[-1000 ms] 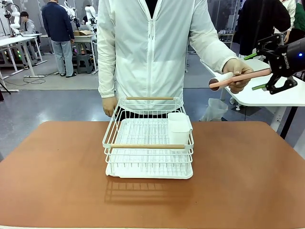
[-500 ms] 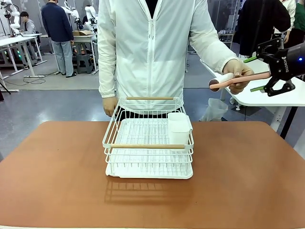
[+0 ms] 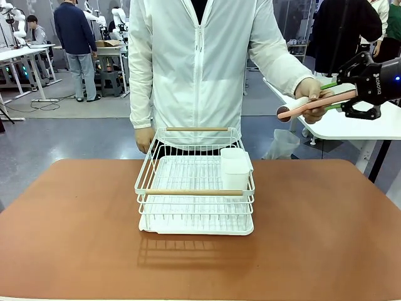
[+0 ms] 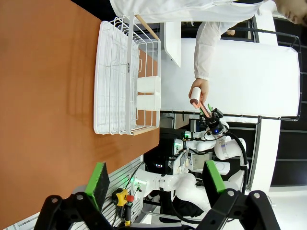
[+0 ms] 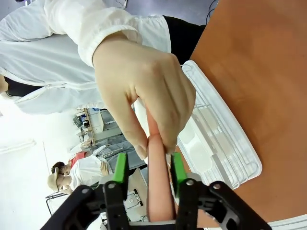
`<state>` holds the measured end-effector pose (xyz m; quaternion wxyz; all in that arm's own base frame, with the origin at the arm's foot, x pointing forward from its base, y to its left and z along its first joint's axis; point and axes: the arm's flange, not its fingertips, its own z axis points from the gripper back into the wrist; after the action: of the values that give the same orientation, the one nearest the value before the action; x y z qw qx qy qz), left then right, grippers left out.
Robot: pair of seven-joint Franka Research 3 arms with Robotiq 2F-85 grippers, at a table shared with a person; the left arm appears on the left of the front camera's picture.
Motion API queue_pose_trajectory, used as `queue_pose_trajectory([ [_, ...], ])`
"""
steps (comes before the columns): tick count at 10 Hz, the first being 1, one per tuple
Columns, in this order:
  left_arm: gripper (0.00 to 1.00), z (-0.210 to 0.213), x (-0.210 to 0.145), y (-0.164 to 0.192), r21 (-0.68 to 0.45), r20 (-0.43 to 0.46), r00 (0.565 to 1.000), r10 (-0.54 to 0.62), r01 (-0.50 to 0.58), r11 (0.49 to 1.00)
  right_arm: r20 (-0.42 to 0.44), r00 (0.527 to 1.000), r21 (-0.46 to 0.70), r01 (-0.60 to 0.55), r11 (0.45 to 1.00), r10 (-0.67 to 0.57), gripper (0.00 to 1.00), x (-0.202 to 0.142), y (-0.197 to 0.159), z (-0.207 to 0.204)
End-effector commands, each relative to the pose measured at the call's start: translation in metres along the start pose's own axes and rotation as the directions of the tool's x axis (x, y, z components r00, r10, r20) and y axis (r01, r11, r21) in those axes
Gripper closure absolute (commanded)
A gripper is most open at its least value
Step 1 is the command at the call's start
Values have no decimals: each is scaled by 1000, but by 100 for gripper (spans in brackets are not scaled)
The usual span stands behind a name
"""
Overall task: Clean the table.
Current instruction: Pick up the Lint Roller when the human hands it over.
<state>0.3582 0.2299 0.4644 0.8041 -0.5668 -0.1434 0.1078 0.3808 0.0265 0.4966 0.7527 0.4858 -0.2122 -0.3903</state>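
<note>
Front view: large reddish-brown worktop (image 3: 75, 238) carries a white wire dish rack (image 3: 195, 207); beyond its far right corner, right jaws clamp a pink tool handle (image 3: 294, 110) held by a person's hand (image 3: 311, 94). Left wrist view: left jaws gape wide. Right wrist view: green pads (image 5: 120, 167) flank that handle.

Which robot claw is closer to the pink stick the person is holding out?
The right. The right gripper is closed on the pink stick, just beside the person's hand. The left gripper hangs open over the table, far from it.
</note>
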Motion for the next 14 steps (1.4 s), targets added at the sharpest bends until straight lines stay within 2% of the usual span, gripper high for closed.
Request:
queue_pose_trajectory([
  [1,0,2,-1,0,-12,4,1000,-4,4,1000,-2,1000,26,-14,1000,14,70,-9,-19,6],
  [2,0,2,-1,0,-12,4,1000,-4,4,1000,-2,1000,28,-19,999,19,83,-9,-18,7],
  [4,0,2,-1,0,-12,4,1000,-4,4,1000,5,1000,31,-31,999,31,100,-10,-18,7],
  [6,0,2,-1,0,-12,4,1000,-4,4,1000,-7,1000,24,-28,999,29,100,-11,-17,8],
  [7,0,2,-1,0,-12,4,1000,-4,4,1000,16,1000,23,-11,1000,11,93,-9,-16,10],
  [8,0,2,-1,0,-12,4,1000,-4,4,1000,-1,1000,3,-14,1000,14,93,0,0,0],
  [14,0,2,-1,0,-12,4,1000,-4,4,1000,-1,1000,3,-14,1000,14,93,0,0,0],
])
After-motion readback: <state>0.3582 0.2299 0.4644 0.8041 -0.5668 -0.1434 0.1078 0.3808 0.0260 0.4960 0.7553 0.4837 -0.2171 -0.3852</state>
